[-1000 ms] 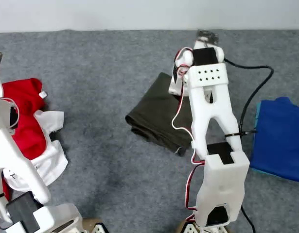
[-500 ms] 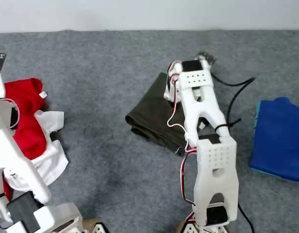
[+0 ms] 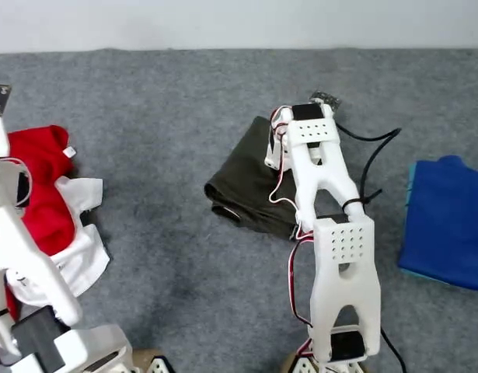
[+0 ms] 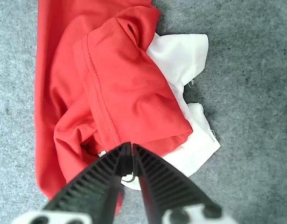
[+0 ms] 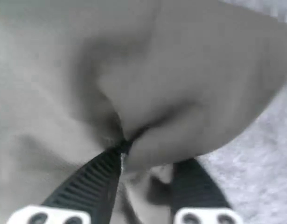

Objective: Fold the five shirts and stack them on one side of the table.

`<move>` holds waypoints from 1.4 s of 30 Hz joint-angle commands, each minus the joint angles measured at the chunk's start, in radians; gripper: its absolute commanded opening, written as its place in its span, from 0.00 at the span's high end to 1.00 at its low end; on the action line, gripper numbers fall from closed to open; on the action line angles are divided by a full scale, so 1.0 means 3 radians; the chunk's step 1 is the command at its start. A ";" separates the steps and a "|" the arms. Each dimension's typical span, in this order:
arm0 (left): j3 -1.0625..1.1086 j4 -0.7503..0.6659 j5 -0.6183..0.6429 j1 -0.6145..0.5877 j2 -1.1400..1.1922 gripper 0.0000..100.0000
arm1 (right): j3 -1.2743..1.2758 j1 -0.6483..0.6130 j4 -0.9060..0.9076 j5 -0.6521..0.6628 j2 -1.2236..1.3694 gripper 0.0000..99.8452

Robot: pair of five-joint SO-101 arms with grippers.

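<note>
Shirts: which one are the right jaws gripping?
The dark olive shirt mid-table, fabric pinched in those jaws. The red shirt and white shirt lie heaped far left; the blue shirt sits far right.

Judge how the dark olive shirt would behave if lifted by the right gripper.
Probably floppy: the dark olive shirt puckers into creases at the right gripper. Its folded layers would likely sag apart. The fuzzy grey table cover may make it drag if pushed.
</note>
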 commanded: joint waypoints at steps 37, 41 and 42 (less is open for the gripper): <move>-0.0028 -0.0005 -0.0020 0.0031 -0.0133 0.98 | 0.1238 0.1782 0.0872 0.3621 -0.3235 0.99; -0.0028 -0.0005 -0.0020 0.0031 -0.0133 0.98 | 0.1238 0.2028 0.0872 0.3754 -0.3240 0.99; -0.0028 -0.0005 -0.0020 0.0031 -0.0133 0.98 | 0.1238 0.2079 0.0872 0.3785 -0.3240 0.99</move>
